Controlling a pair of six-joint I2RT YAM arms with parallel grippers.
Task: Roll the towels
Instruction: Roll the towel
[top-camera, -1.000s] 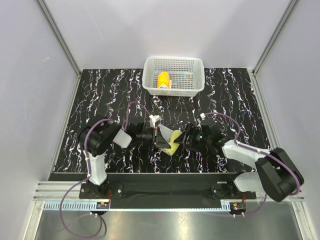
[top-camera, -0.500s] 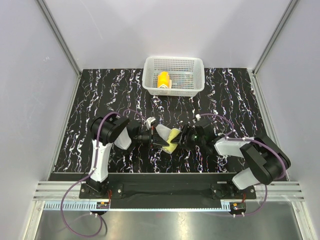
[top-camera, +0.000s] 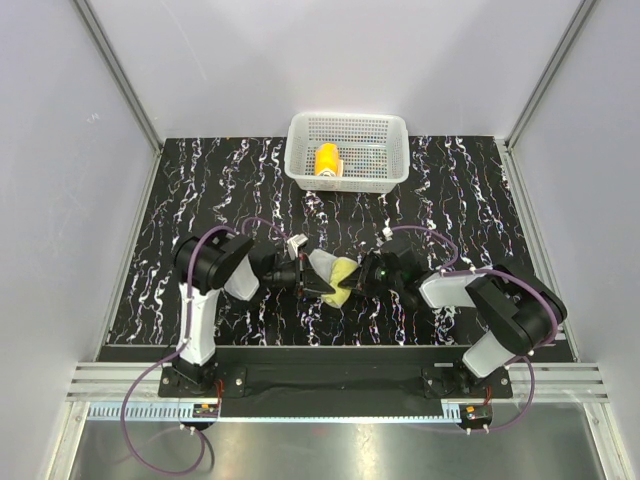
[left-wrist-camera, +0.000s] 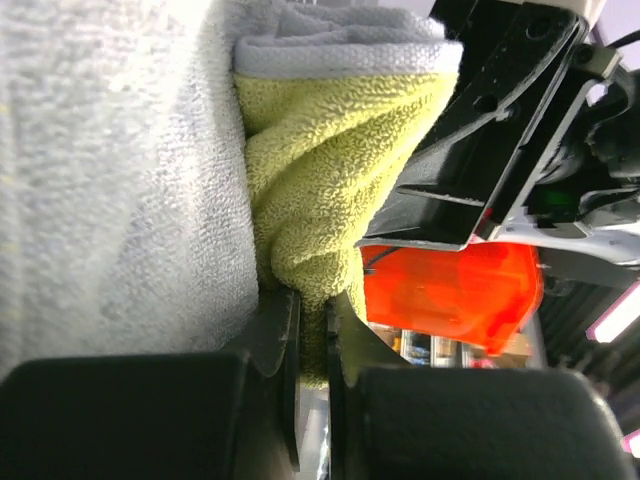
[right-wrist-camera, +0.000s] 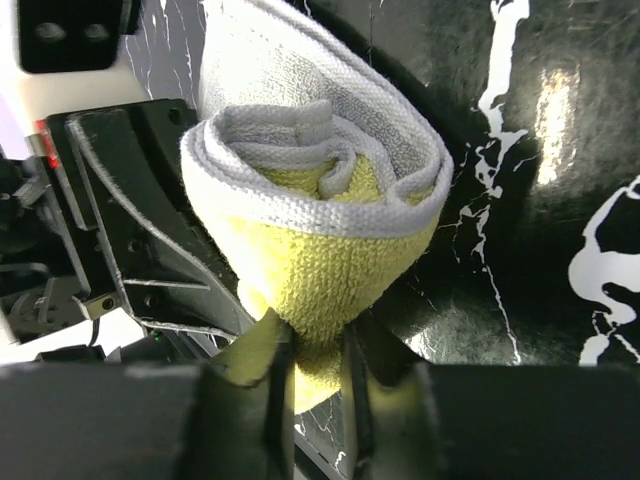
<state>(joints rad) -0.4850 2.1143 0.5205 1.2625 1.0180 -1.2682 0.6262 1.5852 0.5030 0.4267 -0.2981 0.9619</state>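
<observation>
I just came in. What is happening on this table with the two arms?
Both arms meet at the middle of the table, working on the grey and yellow-green towel. It is wound into a loose roll, and the left pincer and the right pincer each pinch its yellow-green part, coming from opposite sides. The orange towel lies rolled up in the white basket at the far edge. So one towel looks finished and the second seems nearly rolled.

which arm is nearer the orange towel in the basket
Left, slightly. Both arms' jaws grip the grey towel, well short of the basket. The left arm ends just left of the orange towel, the right arm further to its right.
</observation>
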